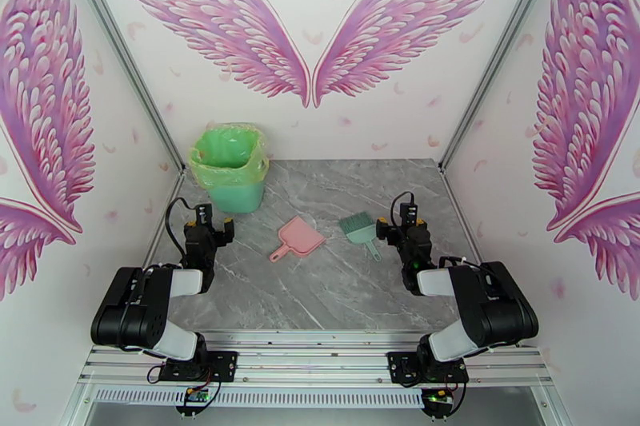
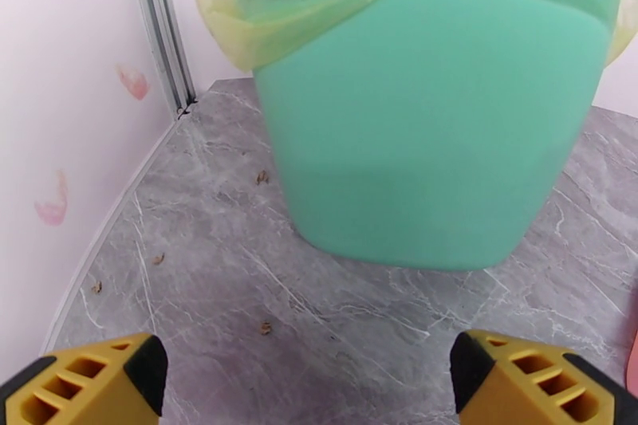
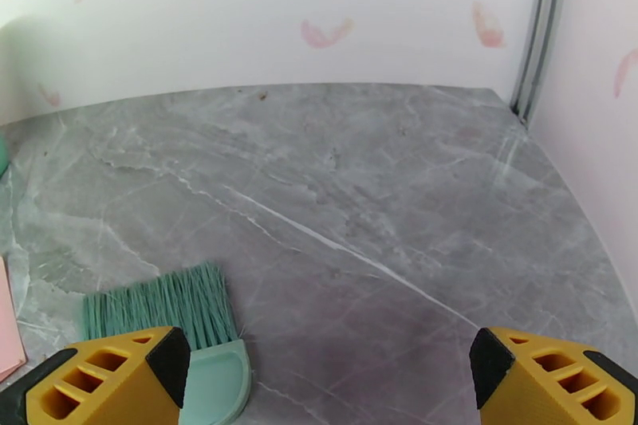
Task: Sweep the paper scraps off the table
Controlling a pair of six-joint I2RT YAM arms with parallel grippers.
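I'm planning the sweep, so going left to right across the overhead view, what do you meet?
In order: bin → dustpan → brush → right tool.

Green bin [image 1: 237,189] stands upright, left of centre in the top view. A yellow-green bag [image 1: 206,166] is folded over its rim. Pink dustpan [image 1: 302,237] lies at centre, handle to lower left. Teal brush [image 1: 358,226] lies just right of it, apart, handle to lower right. Pink wings [image 1: 232,28] cover the walls.
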